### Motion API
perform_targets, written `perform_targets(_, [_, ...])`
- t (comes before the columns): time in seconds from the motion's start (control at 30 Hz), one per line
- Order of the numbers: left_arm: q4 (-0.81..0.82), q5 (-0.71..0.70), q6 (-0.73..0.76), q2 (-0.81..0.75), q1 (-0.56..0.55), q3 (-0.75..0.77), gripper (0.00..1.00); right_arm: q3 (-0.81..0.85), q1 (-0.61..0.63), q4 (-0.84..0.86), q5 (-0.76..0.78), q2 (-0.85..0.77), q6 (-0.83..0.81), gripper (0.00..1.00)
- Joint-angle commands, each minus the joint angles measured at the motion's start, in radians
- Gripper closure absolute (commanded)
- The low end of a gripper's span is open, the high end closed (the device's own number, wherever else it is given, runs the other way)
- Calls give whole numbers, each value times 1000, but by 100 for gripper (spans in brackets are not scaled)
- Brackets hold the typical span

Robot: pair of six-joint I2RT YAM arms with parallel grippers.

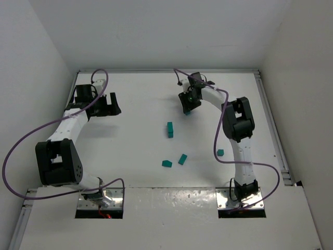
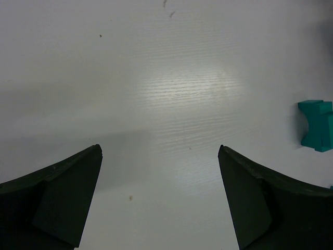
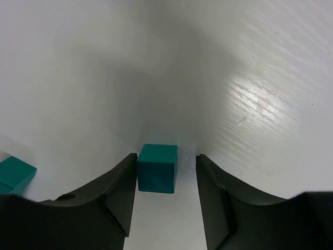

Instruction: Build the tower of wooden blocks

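My right gripper [image 1: 187, 108] is at the back middle of the table, lowered over a teal cube [image 3: 157, 167] that rests on the surface. The cube sits between the open fingers, against the left finger [image 3: 117, 190], with a gap to the right one. It shows under the gripper in the top view [image 1: 186, 112]. A short stack of teal blocks, the tower [image 1: 169, 129], stands just in front. Three loose blocks lie nearer: two together [image 1: 166, 163], [image 1: 182, 159], and one by the right arm [image 1: 220, 152]. My left gripper [image 1: 115, 104] is open and empty at the back left.
In the left wrist view, a notched teal block [image 2: 316, 125] lies at the right edge, well beyond my open left gripper [image 2: 159, 151]. In the right wrist view, another teal block [image 3: 15, 174] shows at the left edge. White walls enclose the table.
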Motion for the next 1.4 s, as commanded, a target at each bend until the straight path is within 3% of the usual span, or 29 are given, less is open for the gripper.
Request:
perform_targets(0.0, [19,1,-2,1,-6,26,0,39,10,24,10,-2,0,57])
perform_targets(0.1, [19,1,-2,10,-6,26,0,38,15,18,10,-8,0,64])
perform_targets(0.27, [19,-10,-2,1,-6,17,0,1,21,7,49,-63,55,88])
perform_targets(0.37, [31,-71,-35,-33,-6,7,0,-37,29,-25,88,-126,142,88])
perform_targets(0.47, [53,-148,-60,-76,-16,-44,0,-92,50,-42,199,-198,285,97])
perform_targets(0.5, [53,-165,-75,-108,-16,-56,0,-96,70,-51,314,-224,332,99])
perform_targets(0.8, [64,-257,-146,-232,-46,-188,0,-152,199,-137,468,-373,538,99])
perform_targets(1.03, [52,-286,-146,-266,-57,-208,0,-209,268,-170,393,-455,601,99])
perform_targets(1.37, [42,-274,-135,-237,-66,-188,0,-162,378,-180,344,-414,609,99])
